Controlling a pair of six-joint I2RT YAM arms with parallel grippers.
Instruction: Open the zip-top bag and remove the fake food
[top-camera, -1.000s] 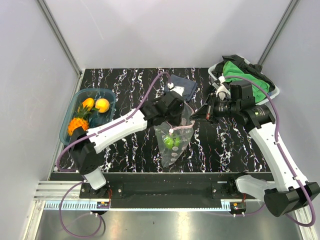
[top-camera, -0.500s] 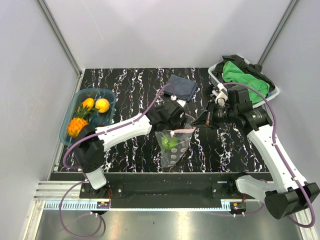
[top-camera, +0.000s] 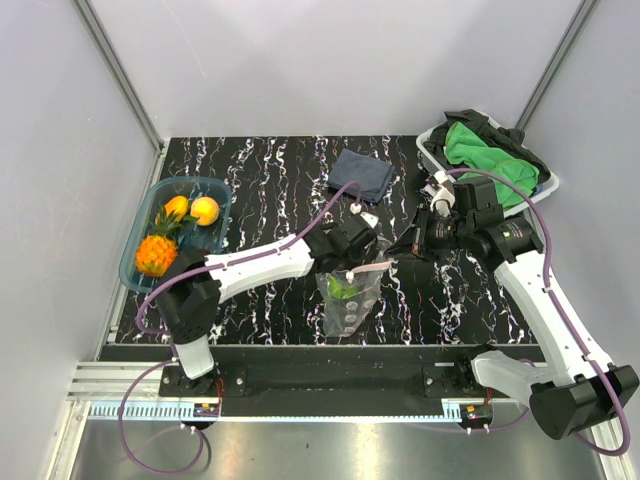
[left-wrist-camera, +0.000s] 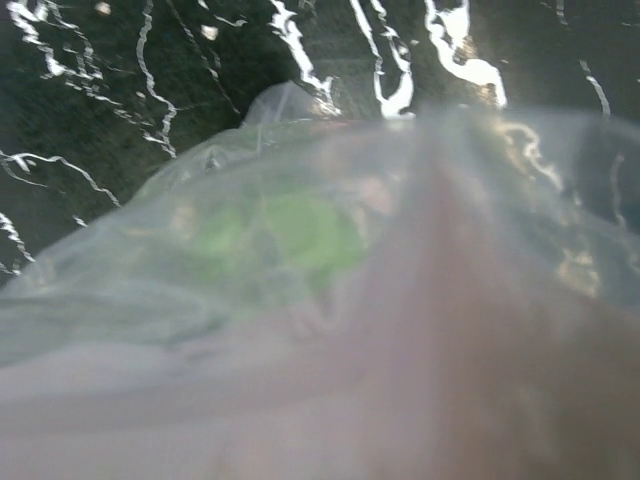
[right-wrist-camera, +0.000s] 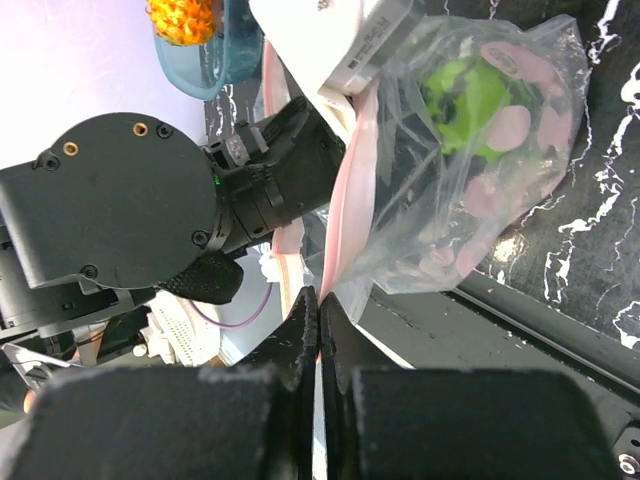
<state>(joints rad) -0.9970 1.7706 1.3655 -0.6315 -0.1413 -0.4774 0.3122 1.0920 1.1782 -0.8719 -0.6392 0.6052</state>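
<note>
The clear zip-top bag (top-camera: 345, 300) hangs over the table's middle, its pink zip strip (top-camera: 370, 267) stretched to the right. My right gripper (top-camera: 396, 257) is shut on that strip, which runs between its black fingertips (right-wrist-camera: 318, 300). My left gripper (top-camera: 352, 258) is at the bag's mouth, its jaws hidden by the plastic. The left wrist view is filled with blurred bag plastic (left-wrist-camera: 200, 330). A green ball (top-camera: 343, 288) lies inside the bag, also in the right wrist view (right-wrist-camera: 465, 95) and the left wrist view (left-wrist-camera: 290, 235). Two orange-yellow pieces (top-camera: 205, 210) and a spiky orange piece (top-camera: 155, 253) lie in the blue tub (top-camera: 133, 268).
A folded dark blue cloth (top-camera: 362, 175) lies at the back middle. A white basket (top-camera: 432, 152) with green cloths (top-camera: 490, 155) stands at the back right. Grey walls close in the left, back and right sides.
My left gripper has moved nearer, down into the bag's mouth. The bag has stayed in about the same place. The right gripper has kept hold of the strip.
</note>
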